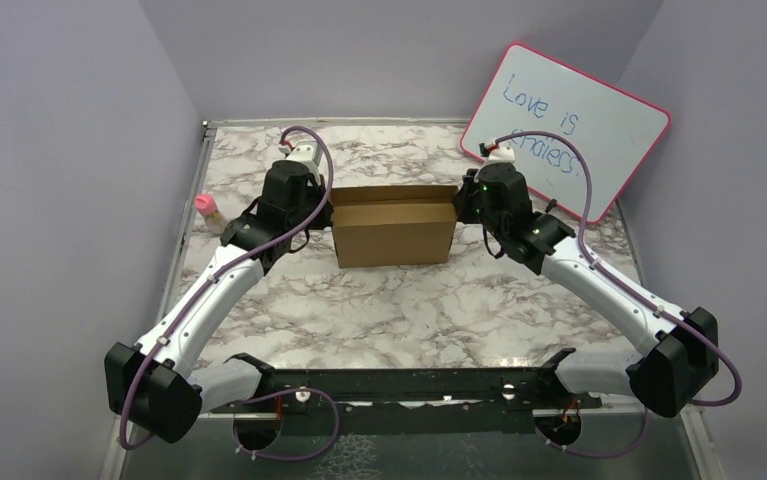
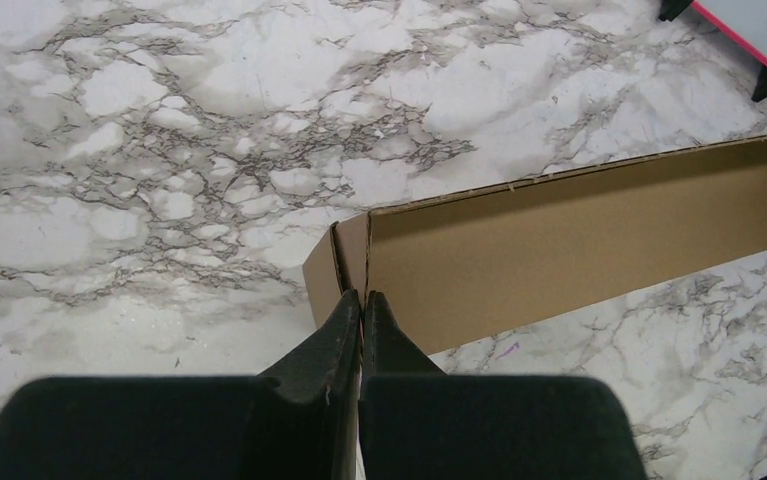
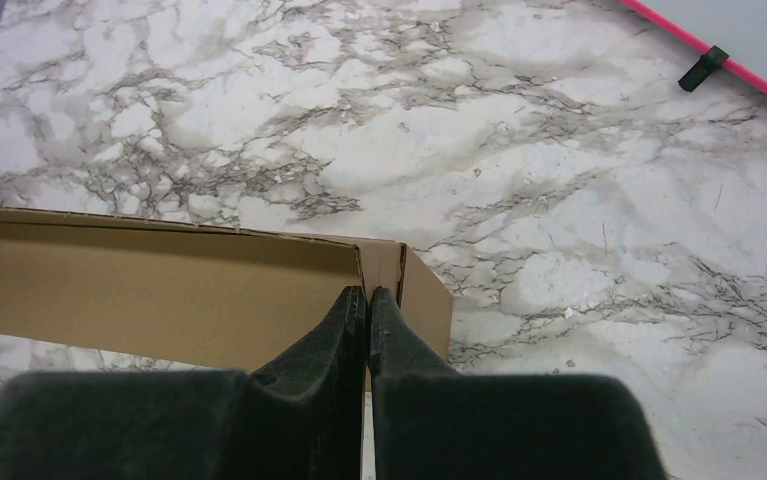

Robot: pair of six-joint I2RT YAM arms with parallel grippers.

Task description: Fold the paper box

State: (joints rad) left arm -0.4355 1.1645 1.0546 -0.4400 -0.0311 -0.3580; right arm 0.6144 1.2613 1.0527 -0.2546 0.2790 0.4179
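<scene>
The brown paper box (image 1: 395, 233) stands on the marble table (image 1: 359, 310) between the two arms, its side walls up and its top open. My left gripper (image 1: 311, 205) is at the box's left end. In the left wrist view its jaws (image 2: 361, 297) are shut on the left end wall of the box (image 2: 559, 245). My right gripper (image 1: 471, 205) is at the box's right end. In the right wrist view its jaws (image 3: 368, 294) are shut on the right end wall of the box (image 3: 159, 290).
A pink-framed whiteboard (image 1: 569, 130) with blue writing leans at the back right; its edge shows in the left wrist view (image 2: 749, 35) and the right wrist view (image 3: 719, 60). A small pink-capped bottle (image 1: 209, 212) stands at the table's left edge. Grey walls enclose the table.
</scene>
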